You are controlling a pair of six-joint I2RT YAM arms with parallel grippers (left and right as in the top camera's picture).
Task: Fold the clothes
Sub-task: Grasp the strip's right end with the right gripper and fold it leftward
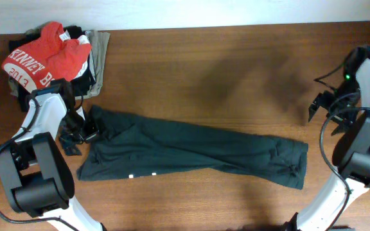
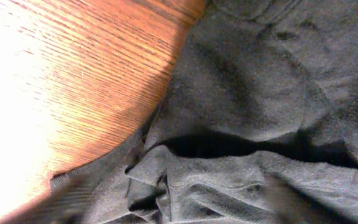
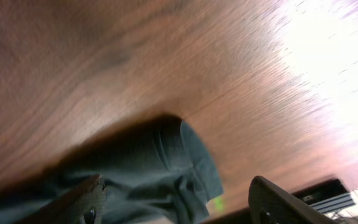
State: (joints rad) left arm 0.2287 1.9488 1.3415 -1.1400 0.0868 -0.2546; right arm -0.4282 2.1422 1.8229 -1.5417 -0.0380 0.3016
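Observation:
The dark-greenish T-shirt (image 1: 191, 151) lies in a long, narrow band across the front of the table, its lettering hidden. My left gripper (image 1: 85, 131) is down at the shirt's left end. The left wrist view shows wrinkled dark cloth (image 2: 260, 93) filling much of the frame, with blurred fingers spread apart at the bottom (image 2: 173, 205), so it is open. My right gripper (image 1: 318, 106) is off the shirt, above and to the right of its right end. It is open and empty (image 3: 179, 202), with the shirt's end (image 3: 166, 168) below it.
A pile of clothes sits at the back left corner, with a red T-shirt (image 1: 44, 58) on top and a beige garment (image 1: 100, 45) at its right side. The wooden table (image 1: 223, 70) extends behind the shirt.

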